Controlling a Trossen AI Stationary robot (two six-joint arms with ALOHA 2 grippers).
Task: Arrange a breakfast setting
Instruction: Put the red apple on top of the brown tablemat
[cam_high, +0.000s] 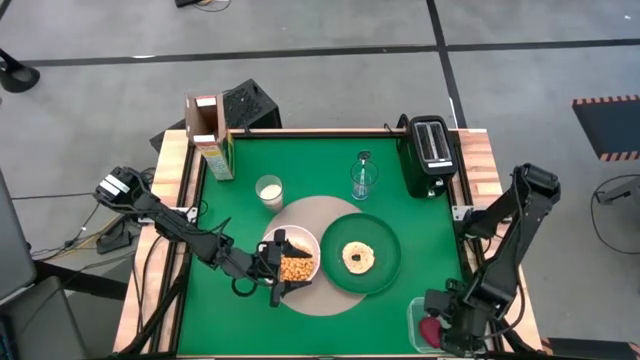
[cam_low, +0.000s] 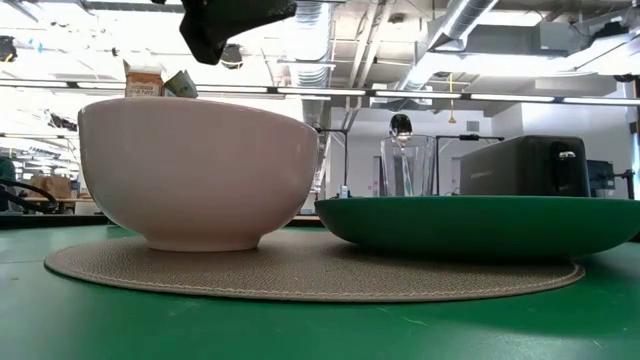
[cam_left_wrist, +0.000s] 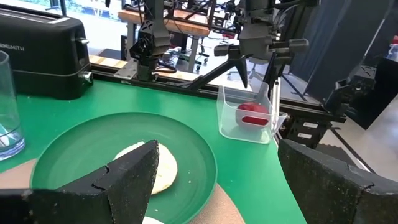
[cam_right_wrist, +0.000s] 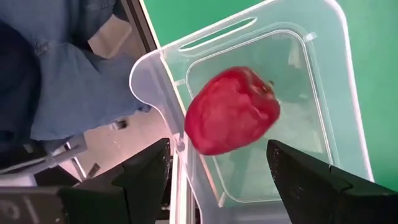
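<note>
We judge the apple-fetching step in hand; our right gripper (cam_right_wrist: 217, 171) hangs wide open, empty, above the red apple (cam_right_wrist: 231, 111) in its clear tub (cam_right_wrist: 323, 81); next, descend and close; left gripper (cam_high: 278, 268) open, empty, over the cereal bowl (cam_high: 296, 243).

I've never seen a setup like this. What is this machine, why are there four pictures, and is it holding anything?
It is a robot with two dark arms at a green table, each ending in a two-finger gripper. One picture looks down from above, one looks level across the tabletop, and one comes from a camera on each wrist. A round tan mat carries a white bowl and a dark-green plate with round toasted bread. A clear glass, a small white cup, a carton and a black toaster stand nearby. The left gripper hangs open over the bowl; the right gripper is open above a red apple in a clear plastic tub. Neither holds anything.
</note>
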